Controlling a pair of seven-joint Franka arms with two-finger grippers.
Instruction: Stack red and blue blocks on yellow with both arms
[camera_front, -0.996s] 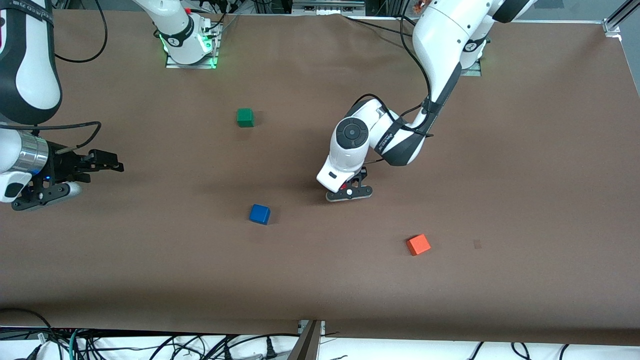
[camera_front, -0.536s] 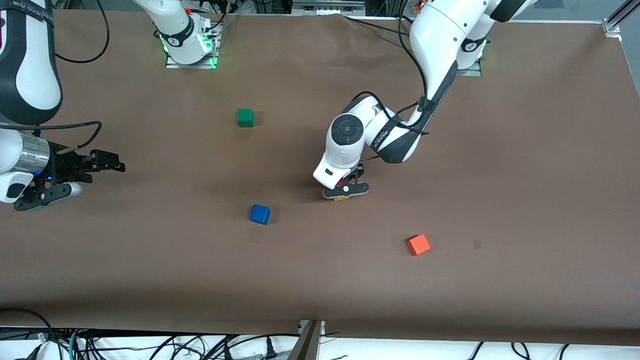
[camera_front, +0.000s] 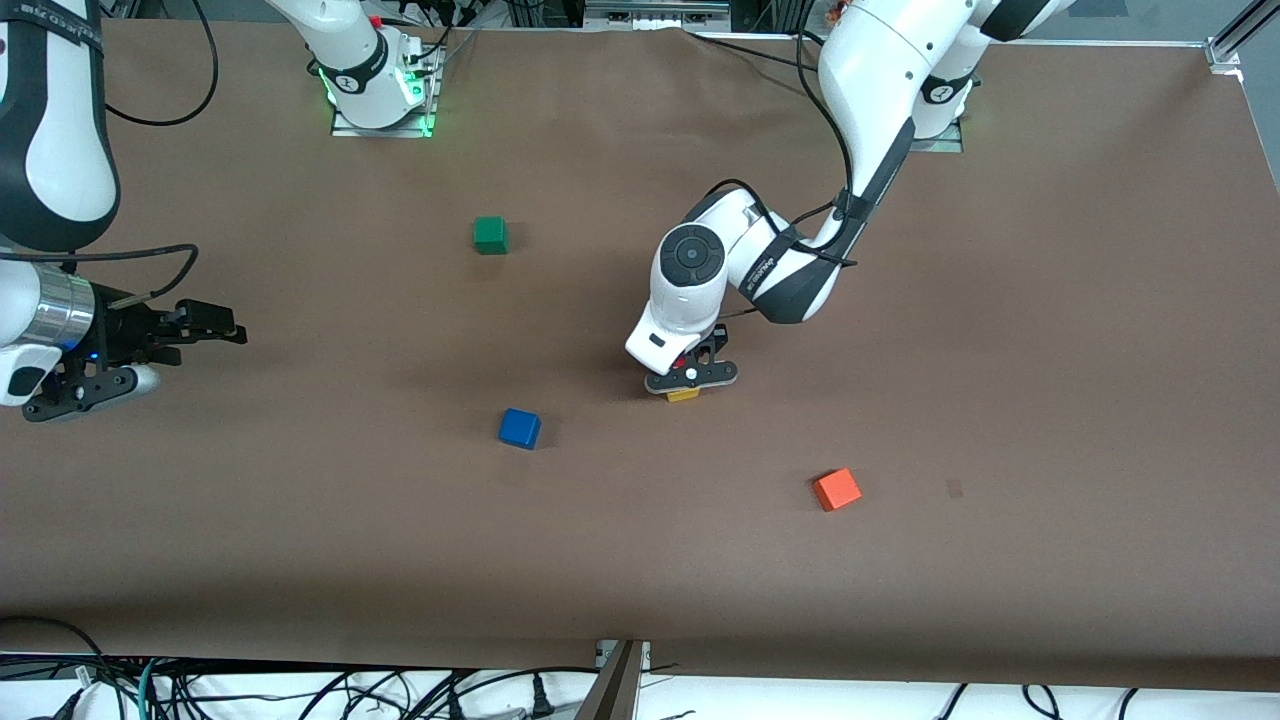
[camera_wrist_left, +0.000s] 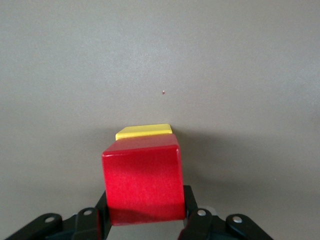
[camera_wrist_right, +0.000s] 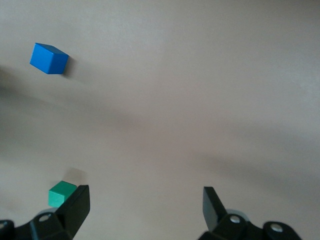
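My left gripper (camera_front: 689, 377) is shut on the red block (camera_wrist_left: 142, 180) and holds it right over the yellow block (camera_front: 683, 395) near the table's middle. In the left wrist view the black fingers (camera_wrist_left: 189, 212) press both sides of the red block, and a strip of the yellow block (camera_wrist_left: 144, 131) shows under it. I cannot tell whether red rests on yellow. The blue block (camera_front: 520, 428) lies alone, toward the right arm's end from the yellow block; it also shows in the right wrist view (camera_wrist_right: 48, 58). My right gripper (camera_front: 222, 327) is open and empty, waiting over its end of the table.
A green cube (camera_front: 490, 235) sits nearer the robots' bases than the blue block and shows by a finger in the right wrist view (camera_wrist_right: 61, 194). An orange cube (camera_front: 836, 490) lies nearer the front camera, toward the left arm's end. The brown table (camera_front: 1000, 350) stretches wide around them.
My left gripper has shifted slightly with the red block, and an edge of the yellow block now shows below it in the front view. The right arm has barely moved.
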